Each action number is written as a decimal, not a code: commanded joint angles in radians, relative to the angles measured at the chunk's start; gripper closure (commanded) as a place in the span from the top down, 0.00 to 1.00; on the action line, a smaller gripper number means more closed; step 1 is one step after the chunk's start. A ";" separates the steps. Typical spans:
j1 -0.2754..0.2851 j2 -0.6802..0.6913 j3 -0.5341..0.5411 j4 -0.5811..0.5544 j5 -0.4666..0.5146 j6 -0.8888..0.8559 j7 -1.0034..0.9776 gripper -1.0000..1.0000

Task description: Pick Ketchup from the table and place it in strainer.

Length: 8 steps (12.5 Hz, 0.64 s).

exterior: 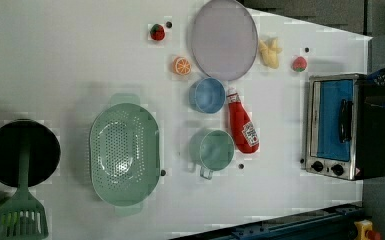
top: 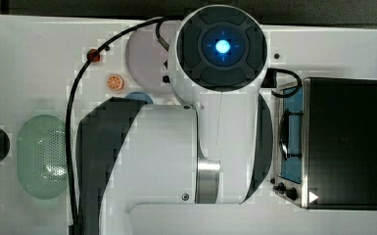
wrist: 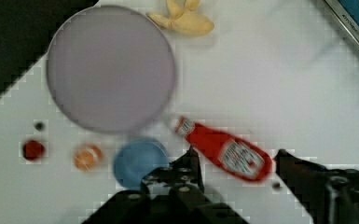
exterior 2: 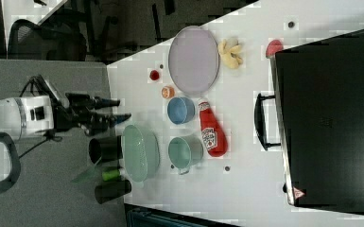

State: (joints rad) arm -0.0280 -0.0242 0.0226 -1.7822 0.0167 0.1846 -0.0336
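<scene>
- The gripper (wrist: 235, 161) hangs high above the white table (exterior: 80, 60) with its jaws spread and nothing between them. In the wrist view the two dark fingers frame the lower end of the Ketchup (wrist: 224, 151), well below them.
- The Ketchup lies flat on its side. In the left view its long axis runs roughly up and down the picture, cap toward the lilac plate (exterior: 224, 39) and base toward the toaster oven's (exterior: 332, 125) near corner.
- In that same view it sits just to the right of the blue bowl (exterior: 207, 95) and the teal-green cup (exterior: 212, 149), close to both but apparently apart from them.
- I judge the coming move to be a sideways shift, still high above the table. The fingers would have to close across the bottle's narrow width, not along its length.
- The bottle is red with a white cap, a white neck band and a white-and-dark label facing up.
- The strainer (exterior: 125, 152) stands empty on the far side of the bowls from the bottle, toward the left view's left.
</scene>
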 commanded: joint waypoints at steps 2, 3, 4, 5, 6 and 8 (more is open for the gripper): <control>-0.107 -0.251 0.041 -0.113 0.030 -0.149 -0.034 0.90; -0.107 -0.248 0.045 -0.116 0.030 -0.149 -0.038 1.00; -0.106 -0.244 0.050 -0.127 0.030 -0.144 -0.050 1.00; -0.104 -0.237 0.056 -0.142 0.031 -0.141 -0.073 1.00; -0.103 -0.229 0.065 -0.158 0.031 -0.133 -0.096 1.00; -0.099 -0.206 0.085 -0.193 0.031 -0.087 -0.137 1.00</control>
State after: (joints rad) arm -0.1284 -0.3142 0.0778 -1.9316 0.0377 0.1031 -0.0783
